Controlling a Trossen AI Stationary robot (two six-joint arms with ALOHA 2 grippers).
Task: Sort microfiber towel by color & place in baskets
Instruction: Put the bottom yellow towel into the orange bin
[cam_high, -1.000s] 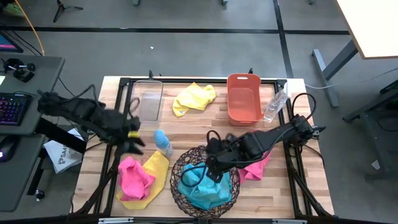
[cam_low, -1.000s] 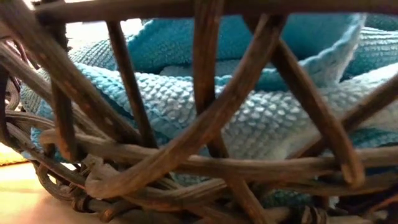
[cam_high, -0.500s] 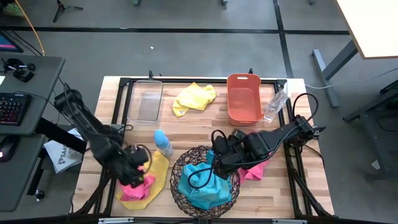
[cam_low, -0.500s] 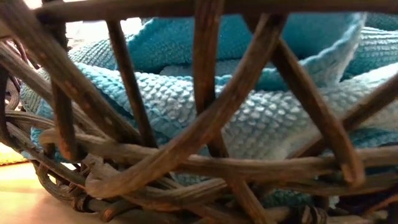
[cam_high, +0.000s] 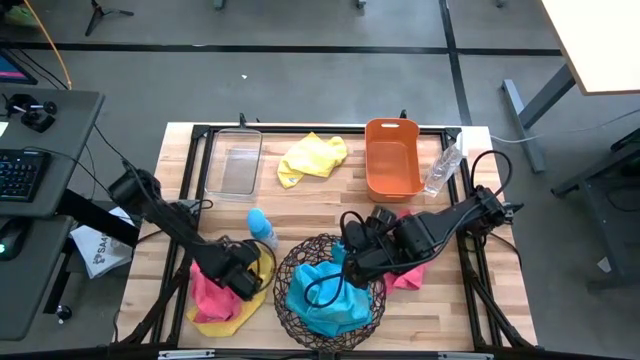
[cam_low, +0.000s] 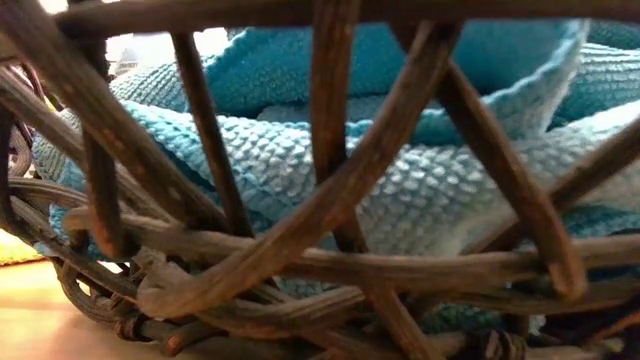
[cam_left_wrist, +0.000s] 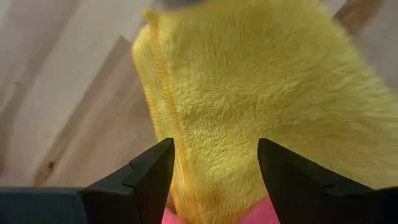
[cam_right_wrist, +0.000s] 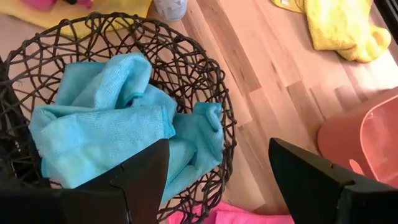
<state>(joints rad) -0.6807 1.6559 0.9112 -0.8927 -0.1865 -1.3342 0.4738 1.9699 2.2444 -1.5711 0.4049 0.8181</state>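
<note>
Yellow towel is filling the left wrist view as the left gripper, lowered almost straight down over the last second, is now pressing down with jaws apart astride the pile at seven o'clock, where a pink towel is overlapping it. Teal towels are sitting in the wire basket at six o'clock, and the right gripper, jaws apart and empty, is holding still above it. Apparently teal is finished and yellow comes next.

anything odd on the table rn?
The clear plastic bottle lies tipped beside the orange bin, and a small light-blue bottle stands among the towels. Neither belongs to the sort. No spill visible.
</note>
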